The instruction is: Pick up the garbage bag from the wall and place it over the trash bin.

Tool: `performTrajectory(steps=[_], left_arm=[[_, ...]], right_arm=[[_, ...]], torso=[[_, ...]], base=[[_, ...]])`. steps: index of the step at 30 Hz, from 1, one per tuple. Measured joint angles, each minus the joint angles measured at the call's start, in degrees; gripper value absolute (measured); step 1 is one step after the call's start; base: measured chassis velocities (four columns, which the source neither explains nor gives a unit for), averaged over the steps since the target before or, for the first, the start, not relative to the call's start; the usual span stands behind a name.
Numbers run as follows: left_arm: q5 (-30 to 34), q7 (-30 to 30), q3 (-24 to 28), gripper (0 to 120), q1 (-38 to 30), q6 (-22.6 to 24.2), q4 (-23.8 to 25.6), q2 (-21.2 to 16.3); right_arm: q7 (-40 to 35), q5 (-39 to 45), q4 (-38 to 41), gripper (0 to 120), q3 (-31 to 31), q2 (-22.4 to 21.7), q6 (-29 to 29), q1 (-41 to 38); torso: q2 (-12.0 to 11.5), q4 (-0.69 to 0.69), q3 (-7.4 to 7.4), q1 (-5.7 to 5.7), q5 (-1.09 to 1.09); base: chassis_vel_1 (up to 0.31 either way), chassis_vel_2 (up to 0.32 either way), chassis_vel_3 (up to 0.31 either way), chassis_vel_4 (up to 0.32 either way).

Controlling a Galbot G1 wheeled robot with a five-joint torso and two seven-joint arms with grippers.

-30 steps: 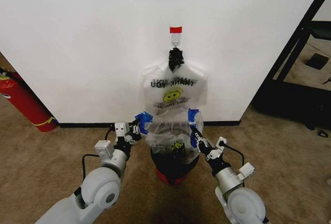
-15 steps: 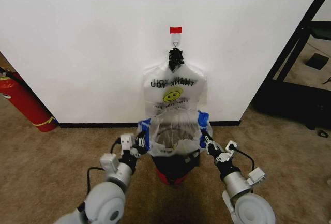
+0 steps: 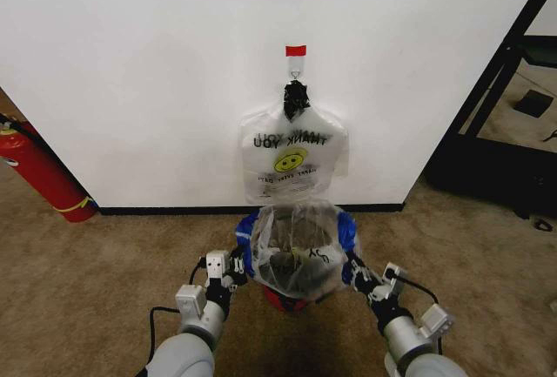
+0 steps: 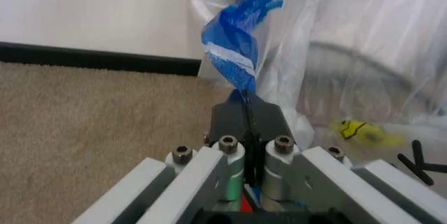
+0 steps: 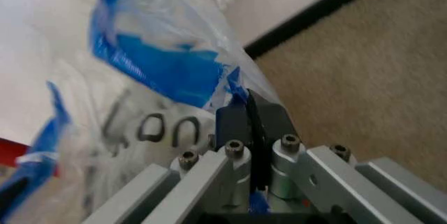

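Garbage bag [image 3: 298, 242] off the wall [image 3: 157, 72], stretched open above trash bin [image 3: 291, 294]. Left gripper [image 3: 237, 265] and right gripper [image 3: 352, 271] clamped on blue edges. Lowering over rim remaining.

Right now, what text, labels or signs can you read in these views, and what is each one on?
"THANK YOU", mirrored, above a yellow smiley: on the smiley bag hanging on the wall.
Small lines under the smiley: too small to read.
Black letters, roughly "UOY", seen through the garbage bag: partly legible.
Red tape strip: blank.
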State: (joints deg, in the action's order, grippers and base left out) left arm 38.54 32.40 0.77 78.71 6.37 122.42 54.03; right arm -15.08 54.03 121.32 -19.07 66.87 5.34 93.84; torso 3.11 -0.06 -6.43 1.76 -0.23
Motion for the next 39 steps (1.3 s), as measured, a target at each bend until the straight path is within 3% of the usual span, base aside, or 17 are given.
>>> performTrajectory(steps=[7,18,39], left_arm=[[0.3,0.2,-0.3,0,1.1,1.4,0.8,-1.8],[1.8,0.2,1.2,0,-0.2,2.6,-2.8,-1.0],[2.4,0.1,2.0,0,0.2,5.0,-4.4,-3.9]], right_arm=[[-2.7,-0.4,-0.5,0,0.3,0.0,3.6,-0.8],[-5.1,1.0,-4.4,0,0.5,0.9,4.7,-5.3],[-5.3,1.2,-9.8,0,0.9,1.7,6.0,-8.3]], torso=[[0.0,0.0,0.0,0.0,0.0],[0.0,0.0,0.0,0.0,0.0],[0.0,0.01,0.0,0.0,0.0]], base=[[0.0,0.0,0.0,0.0],[0.0,0.0,0.0,0.0],[0.0,0.0,0.0,0.0]])
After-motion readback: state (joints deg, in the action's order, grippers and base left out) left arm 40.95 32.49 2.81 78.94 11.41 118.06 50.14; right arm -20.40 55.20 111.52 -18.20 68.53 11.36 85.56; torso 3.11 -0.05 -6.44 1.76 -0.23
